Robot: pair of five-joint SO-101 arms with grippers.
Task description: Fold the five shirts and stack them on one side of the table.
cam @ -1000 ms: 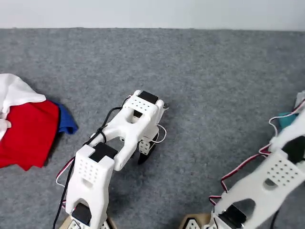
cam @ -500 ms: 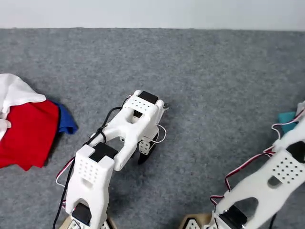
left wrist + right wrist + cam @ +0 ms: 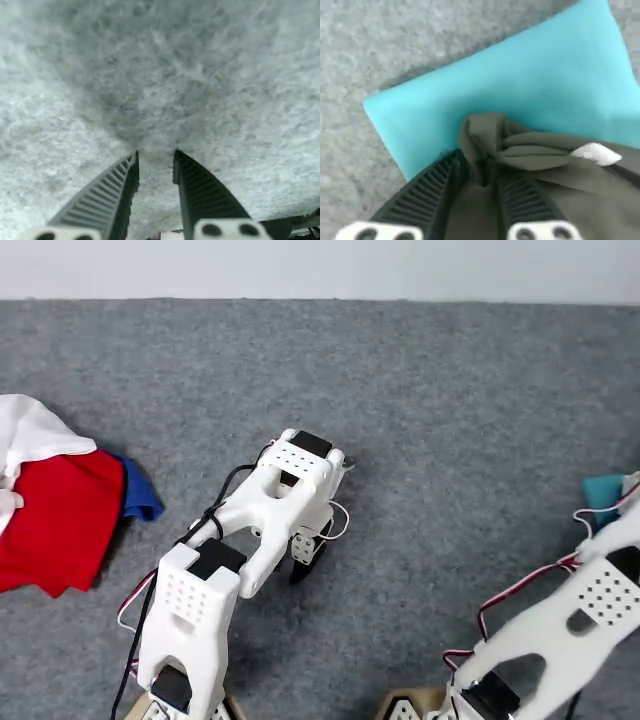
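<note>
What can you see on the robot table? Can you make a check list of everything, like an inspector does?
Surface: grey fuzzy table cover; no marks seen.
Job's things: white shirt, red shirt and blue shirt lie together at one side edge. A folded turquoise shirt is at the opposite edge, with a dark shirt bunched over it.
Clutter: nothing seen.
Grippers: left gripper slightly open and empty, tips down at the bare cover. Right gripper shut on the dark shirt.
Cables: black cable along the left arm; red and white wires looping off the right arm.
Surroundings: pale wall past the far edge.
</note>
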